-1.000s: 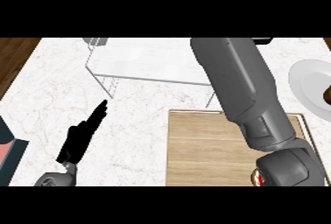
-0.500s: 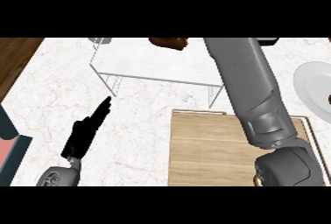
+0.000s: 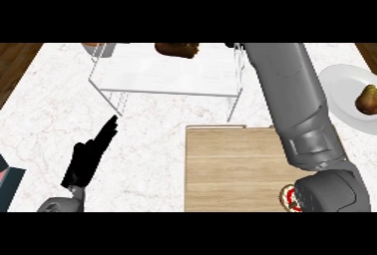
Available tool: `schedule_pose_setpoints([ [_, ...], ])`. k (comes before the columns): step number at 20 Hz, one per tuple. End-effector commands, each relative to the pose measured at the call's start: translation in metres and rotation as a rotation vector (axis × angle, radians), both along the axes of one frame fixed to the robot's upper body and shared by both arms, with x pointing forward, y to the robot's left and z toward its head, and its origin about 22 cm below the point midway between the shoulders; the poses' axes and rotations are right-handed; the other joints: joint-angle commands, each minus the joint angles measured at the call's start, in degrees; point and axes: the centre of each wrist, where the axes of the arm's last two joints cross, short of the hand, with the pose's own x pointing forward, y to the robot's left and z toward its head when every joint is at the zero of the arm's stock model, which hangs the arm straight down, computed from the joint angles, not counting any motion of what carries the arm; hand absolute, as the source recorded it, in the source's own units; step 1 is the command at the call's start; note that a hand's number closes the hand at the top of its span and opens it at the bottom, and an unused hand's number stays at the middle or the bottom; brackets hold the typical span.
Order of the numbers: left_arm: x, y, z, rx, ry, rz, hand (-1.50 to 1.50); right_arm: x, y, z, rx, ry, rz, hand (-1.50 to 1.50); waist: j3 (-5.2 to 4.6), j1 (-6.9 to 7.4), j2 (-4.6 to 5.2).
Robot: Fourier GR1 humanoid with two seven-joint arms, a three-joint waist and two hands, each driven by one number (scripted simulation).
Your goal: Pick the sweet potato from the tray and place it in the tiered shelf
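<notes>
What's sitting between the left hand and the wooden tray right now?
Nothing: in the head view only bare white marble counter separates the open black left hand from the light wooden tray.

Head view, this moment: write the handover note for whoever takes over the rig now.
Left hand: open, fingers straight, resting over the counter at lower left.
Right hand: out of view; only its forearm reaches toward the shelf.
Sweet potato: at the far edge of the tiered shelf, off the tray.
Done: picked and carried over.
Left: whether it is released cannot be seen; confirm, then withdraw the right arm.
</notes>
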Motion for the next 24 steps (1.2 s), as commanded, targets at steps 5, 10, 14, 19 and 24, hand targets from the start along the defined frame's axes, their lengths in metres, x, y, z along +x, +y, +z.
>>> schedule_pose_setpoints([
  [5,-0.026,0.019,-0.008,0.011,0.030,0.086,0.00,-0.012,-0.057,-0.016,0.044,0.030,-0.208,-1.50,0.00,-4.39,-1.95],
  [10,-0.030,0.029,-0.010,0.014,0.034,0.108,0.00,-0.050,-0.103,-0.017,0.004,0.022,-0.155,-1.50,0.03,-5.68,-2.08],
  [14,-0.029,0.029,-0.011,0.014,0.020,0.093,0.00,-0.092,-0.141,-0.037,-0.059,0.038,-0.114,-1.50,0.05,-5.99,-1.77],
  [19,-0.027,0.030,-0.009,0.010,0.030,0.079,0.00,-0.163,-0.158,-0.038,-0.096,0.036,-0.064,-1.50,0.01,-4.28,-1.06],
  [24,-0.016,0.023,0.006,0.011,0.006,0.035,0.00,-0.213,-0.191,-0.032,-0.128,0.107,-0.105,-1.50,0.03,-2.14,-0.39],
])
